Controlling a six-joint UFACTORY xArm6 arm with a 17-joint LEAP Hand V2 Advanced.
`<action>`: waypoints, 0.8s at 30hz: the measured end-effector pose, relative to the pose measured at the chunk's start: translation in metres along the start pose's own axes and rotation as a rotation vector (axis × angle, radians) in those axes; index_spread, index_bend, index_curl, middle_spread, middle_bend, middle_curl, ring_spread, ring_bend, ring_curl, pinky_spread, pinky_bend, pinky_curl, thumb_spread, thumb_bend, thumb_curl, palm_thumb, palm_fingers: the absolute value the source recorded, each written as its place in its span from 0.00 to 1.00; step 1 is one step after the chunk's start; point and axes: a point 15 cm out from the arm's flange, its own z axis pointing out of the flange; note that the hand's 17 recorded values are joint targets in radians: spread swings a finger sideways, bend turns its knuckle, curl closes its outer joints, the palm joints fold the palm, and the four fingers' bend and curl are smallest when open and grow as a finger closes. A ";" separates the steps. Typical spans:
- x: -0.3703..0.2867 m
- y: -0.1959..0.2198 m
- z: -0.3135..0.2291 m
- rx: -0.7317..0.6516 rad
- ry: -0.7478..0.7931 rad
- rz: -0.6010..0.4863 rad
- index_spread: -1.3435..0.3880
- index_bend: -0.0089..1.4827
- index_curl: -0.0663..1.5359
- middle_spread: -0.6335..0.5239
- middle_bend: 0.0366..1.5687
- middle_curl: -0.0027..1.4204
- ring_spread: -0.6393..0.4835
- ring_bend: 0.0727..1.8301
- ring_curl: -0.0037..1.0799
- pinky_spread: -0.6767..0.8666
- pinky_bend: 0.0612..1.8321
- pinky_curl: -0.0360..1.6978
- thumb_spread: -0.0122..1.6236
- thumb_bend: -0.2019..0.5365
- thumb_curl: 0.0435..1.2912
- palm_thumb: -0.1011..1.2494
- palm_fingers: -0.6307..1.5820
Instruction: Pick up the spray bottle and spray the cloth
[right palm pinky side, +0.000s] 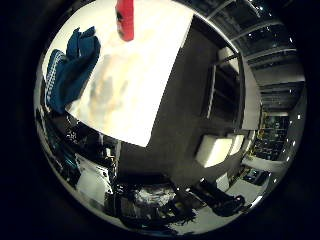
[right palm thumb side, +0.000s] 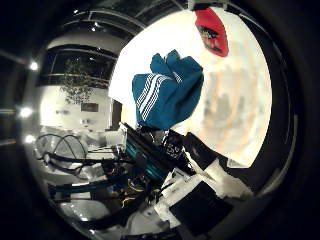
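Note:
A red spray bottle stands on a white table, near its far side. A blue cloth with white stripes lies crumpled on the same table, a short way from the bottle. In the right little finger side palm view the bottle and the cloth are again on the table.
Past the table's edge is dark floor. Dark shelving and pale boxes stand beyond it. A plant stands by a window in the room behind.

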 end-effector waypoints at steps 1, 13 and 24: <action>0.002 -0.005 -0.003 0.018 0.009 0.007 0.61 0.12 0.22 0.63 0.10 0.23 0.76 0.13 0.23 0.68 0.15 0.20 0.66 0.24 0.32 0.60 0.32; 0.018 -0.051 -0.032 0.226 -0.014 0.230 0.64 0.11 0.21 0.65 0.11 0.23 0.76 0.15 0.25 0.71 0.18 0.20 0.67 0.24 0.30 0.53 0.35; 0.037 -0.066 -0.025 0.324 -0.180 0.459 0.70 0.11 0.20 0.74 0.10 0.21 0.78 0.17 0.25 0.71 0.22 0.21 0.66 0.23 0.23 0.44 0.30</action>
